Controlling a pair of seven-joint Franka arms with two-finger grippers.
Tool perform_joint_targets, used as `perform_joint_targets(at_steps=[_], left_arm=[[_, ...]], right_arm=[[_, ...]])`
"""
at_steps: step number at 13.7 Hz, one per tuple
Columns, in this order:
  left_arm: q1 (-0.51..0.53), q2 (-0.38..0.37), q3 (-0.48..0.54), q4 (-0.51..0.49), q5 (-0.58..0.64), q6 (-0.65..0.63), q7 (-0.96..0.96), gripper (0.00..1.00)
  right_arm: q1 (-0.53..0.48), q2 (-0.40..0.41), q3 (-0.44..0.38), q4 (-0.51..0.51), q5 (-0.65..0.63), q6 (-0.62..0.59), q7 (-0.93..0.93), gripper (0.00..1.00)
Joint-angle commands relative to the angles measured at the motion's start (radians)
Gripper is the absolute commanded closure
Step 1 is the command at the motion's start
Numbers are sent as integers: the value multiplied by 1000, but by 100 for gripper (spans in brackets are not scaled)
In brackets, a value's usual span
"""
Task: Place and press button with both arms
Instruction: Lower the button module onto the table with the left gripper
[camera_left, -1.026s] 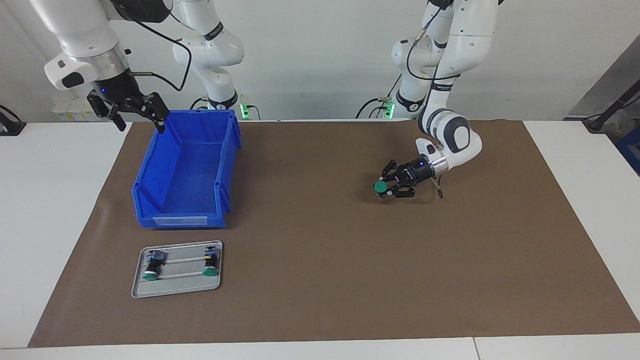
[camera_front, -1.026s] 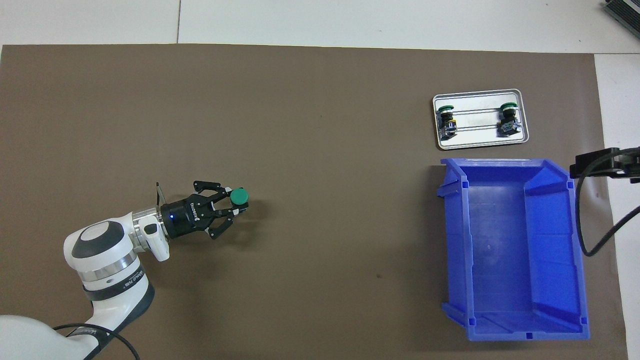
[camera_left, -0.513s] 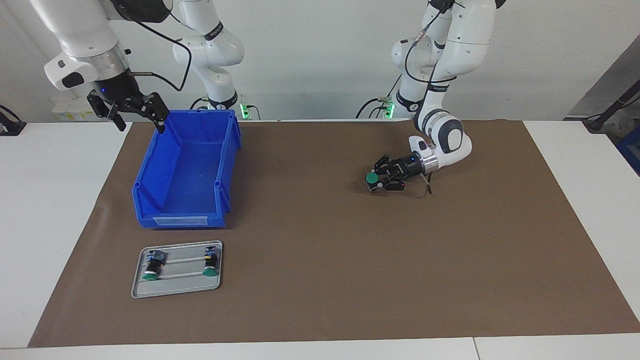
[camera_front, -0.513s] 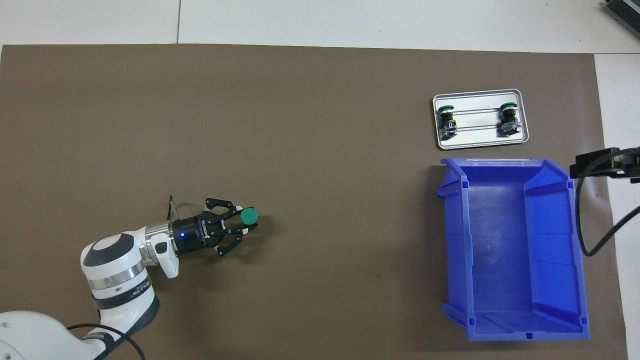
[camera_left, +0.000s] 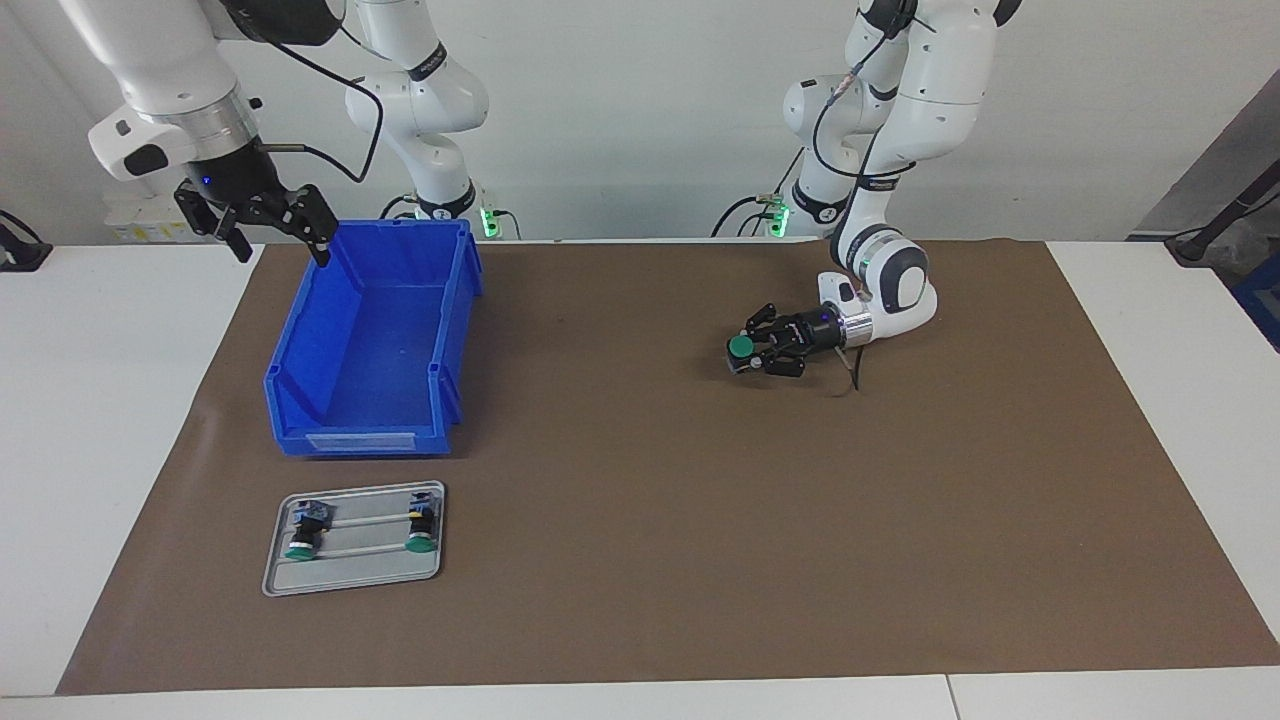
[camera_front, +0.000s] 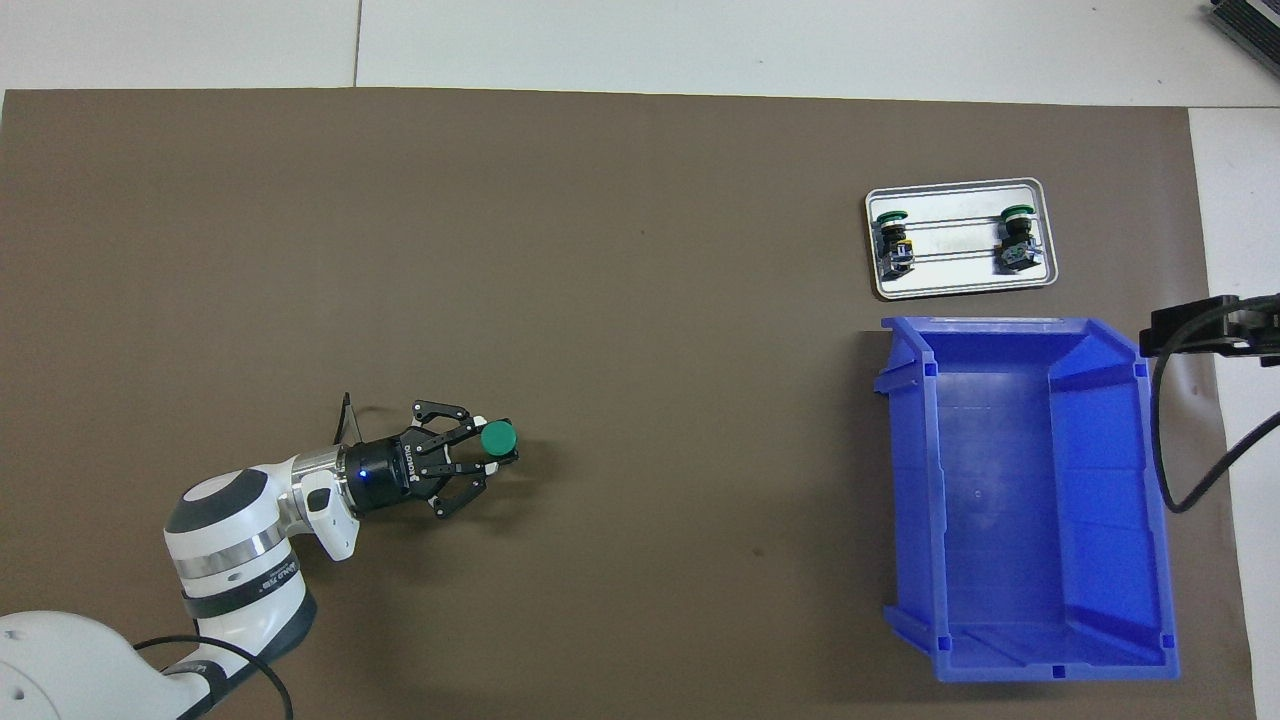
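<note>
the left arm's black two-finger gripper (camera_left: 748, 353) lies low over the brown mat (camera_left: 650, 560) toward the left arm's end, its fingers pinching the small round green-capped push button (camera_left: 740, 346), cap up. the right arm's black gripper (camera_left: 270, 230) waits, fingers spread, over the empty blue plastic bin's (camera_left: 455, 300) corner. 2 similar buttons lie in the grey metal tray (camera_left: 352, 583).

no readable text, white lettering on left hand (camera_front: 478, 456) too small

High cam facing robots across table, steep overhead cam from robots' end, both share brown mat (camera_left: 640, 560)
</note>
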Motion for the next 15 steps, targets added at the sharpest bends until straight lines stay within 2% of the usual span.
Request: perform_joint_targets(at_steps=[1,9,15], left_arm=[[6,5,5,-52,-24,-40,150,100],[1,6,7,-81,-18,-26,221,100],[-1,12,7,-79,13,31,224,100]], right_arm=[[-15,-17,13,-19,15,7,-5,0],[-15,-17,13,-19,15,7,-5,0],[-15,-17,13,-19,15,7,-7,0]])
